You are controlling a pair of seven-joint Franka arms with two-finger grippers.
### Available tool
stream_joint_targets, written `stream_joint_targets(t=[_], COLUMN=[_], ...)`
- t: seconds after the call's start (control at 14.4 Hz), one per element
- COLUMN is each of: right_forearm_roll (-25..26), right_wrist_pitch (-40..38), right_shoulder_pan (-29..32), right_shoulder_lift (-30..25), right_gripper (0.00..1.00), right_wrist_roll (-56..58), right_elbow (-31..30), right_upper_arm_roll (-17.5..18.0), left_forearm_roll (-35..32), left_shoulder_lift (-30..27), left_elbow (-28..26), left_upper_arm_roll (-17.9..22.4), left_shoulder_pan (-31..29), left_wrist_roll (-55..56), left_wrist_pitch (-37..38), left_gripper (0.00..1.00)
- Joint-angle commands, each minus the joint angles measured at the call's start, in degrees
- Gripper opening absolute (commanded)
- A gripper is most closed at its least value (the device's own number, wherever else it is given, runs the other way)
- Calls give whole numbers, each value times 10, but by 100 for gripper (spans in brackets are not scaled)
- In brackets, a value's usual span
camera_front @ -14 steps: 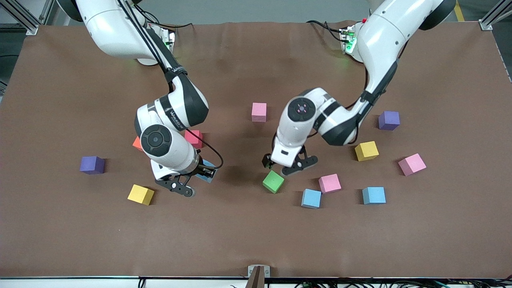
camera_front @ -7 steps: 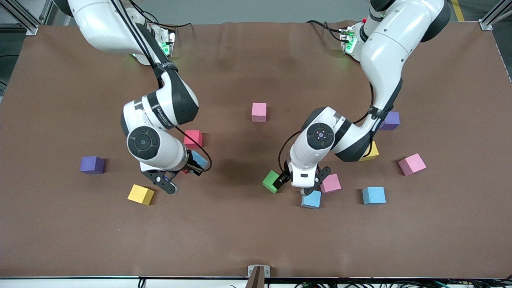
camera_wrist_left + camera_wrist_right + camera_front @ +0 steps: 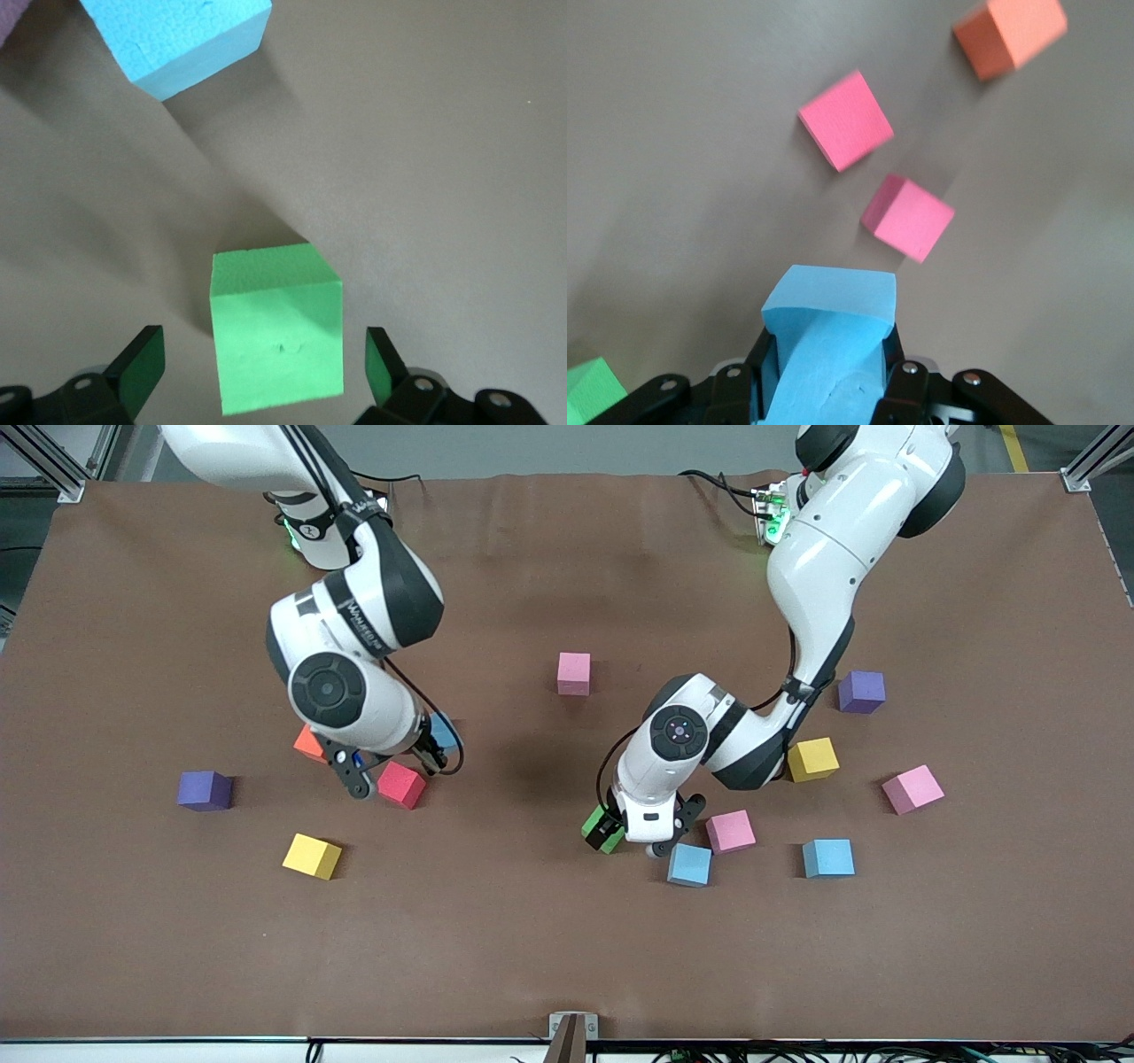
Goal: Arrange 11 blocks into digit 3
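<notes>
1. Green foam dead centre: the green block [image 3: 276, 341] sits on the brown table [image 3: 567, 957], and the left gripper [image 3: 266, 372] is down around it, fingers [image 3: 140, 367] spread wide on either side, not touching its faces.
2. In the front view that green block [image 3: 603, 828] peeks out from under the left gripper [image 3: 633, 834], with a light blue block [image 3: 689, 864] and a pink block [image 3: 731, 831] just beside it, toward the left arm's end.
3. The right gripper [image 3: 828, 372] is clamped tight on another light blue block [image 3: 827, 341], lifted clear of the table.
4. In the front view, the right gripper [image 3: 416, 755] hangs over a red block [image 3: 401, 784], an orange block [image 3: 308, 743] close by.
5. No digit 3 yet: every block lies loose and apart.
6. A yellow block [image 3: 312, 856] lies nearer the front camera than the red one; a second yellow block [image 3: 812, 759] sits by the left arm's elbow.
7. Two more pinks, one mid-table [image 3: 574, 673], one toward the left arm's end [image 3: 912, 789]; a third light blue [image 3: 828, 857] beside it.
8. Two purple cubes [image 3: 204, 790] [image 3: 861, 692] sit well apart.
</notes>
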State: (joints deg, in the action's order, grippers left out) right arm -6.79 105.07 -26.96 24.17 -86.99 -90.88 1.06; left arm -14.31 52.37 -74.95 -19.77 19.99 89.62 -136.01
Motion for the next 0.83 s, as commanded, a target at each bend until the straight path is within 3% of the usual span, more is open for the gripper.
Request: stream_joint_targets(t=[0.0,0.21,0.28,0.49,0.56,0.76], right_forearm_roll=[-35,-35,-35,-40,-46,-51], right_wrist_pitch=[93,203,224,283,298,300], right_shoulder_pan=[-16,-71,-71,-72,-74,-82], right_shoulder_lift=[-64,-73,-76,-83,-83,-83], right_gripper=[0,0,0,0,0,0], right_wrist_roll=[-112,-223,-230,-264,-281,-324], right_elbow=[-140,-216,-238,-298,-307,-318], right_upper_arm_roll=[8,7,8,10,22,38], left_forearm_roll=[8,8,7,1,-1,-1], left_shoulder_lift=[26,35,40,28,21,-53], left_elbow=[37,36,33,17,11,-88], left_upper_arm_roll=[28,31,32,32,32,31], left_shoulder_pan=[27,27,28,37,35,26], left_wrist_roll=[20,21,21,69,107,218], left_wrist_pitch=[-22,-29,-29,-22,-20,-16], left_gripper=[100,100,95,43,31,17])
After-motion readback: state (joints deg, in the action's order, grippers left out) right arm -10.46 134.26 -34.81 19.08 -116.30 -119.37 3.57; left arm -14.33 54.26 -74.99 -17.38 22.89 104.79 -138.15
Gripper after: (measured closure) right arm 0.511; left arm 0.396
